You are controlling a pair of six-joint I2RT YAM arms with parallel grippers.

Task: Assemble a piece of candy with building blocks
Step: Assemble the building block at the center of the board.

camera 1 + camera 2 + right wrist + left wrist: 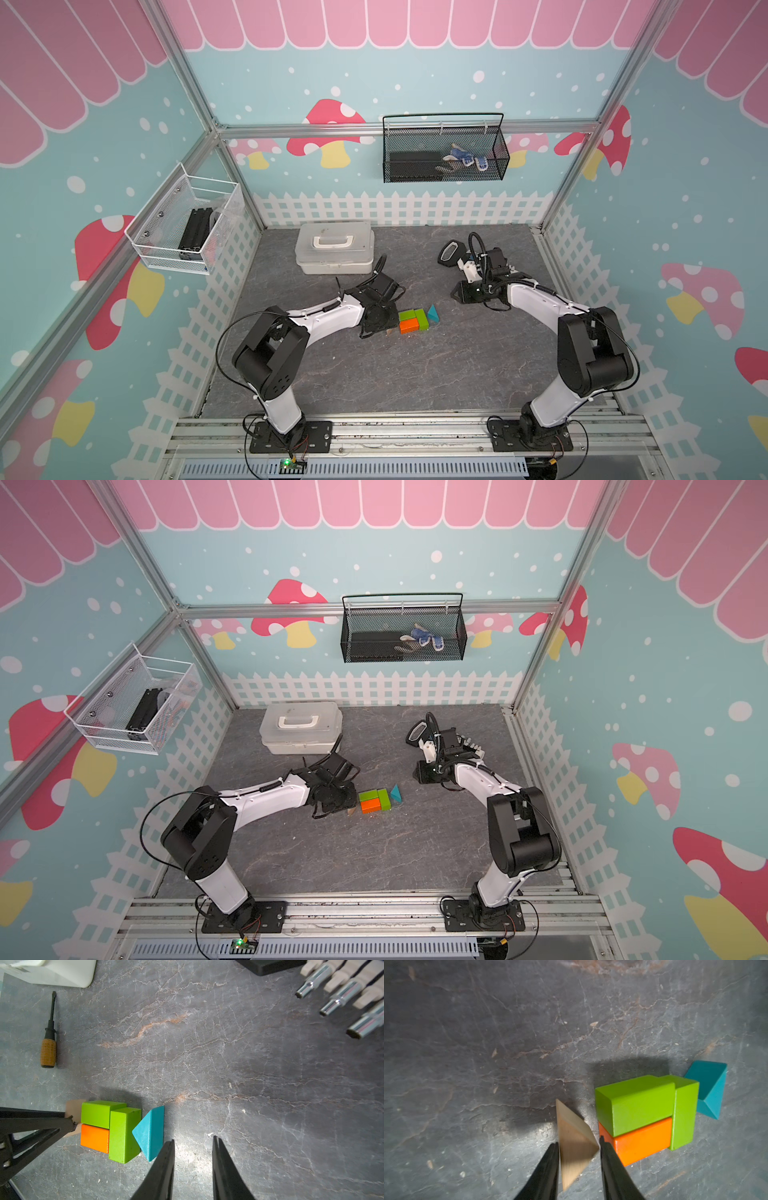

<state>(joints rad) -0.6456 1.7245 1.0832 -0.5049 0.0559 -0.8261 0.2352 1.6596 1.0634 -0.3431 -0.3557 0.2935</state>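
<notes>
Seating tan triangular prism (575, 1147) at left end of candy body (413, 321), frame centre, teal prism (433, 313) just right of it; left gripper (579, 1140) flanks tan, pinch unclear; right gripper (193, 1138) spread, empty; next probably nudge flush, back off

Five building blocks (417, 322) sit on the counter (415, 382). Two are lime-green: the far green cuboid (639, 1103) and the right green cuboid (685, 1118). There is one orange cuboid (641, 1145), one teal triangular prism (710, 1084) and one tan triangular prism (575, 1147).

There are two pincers, the left pincer (579, 1140) and the right pincer (193, 1138).

One screwdriver (48, 1051) is in view, and one white case (332, 249) stands at the far left. Three chrome sockets (340, 1001) show in the right wrist view.

Two baskets hang on the walls: one white wire basket (183, 259) on the left and one black mesh basket (444, 176) at the far side.
</notes>
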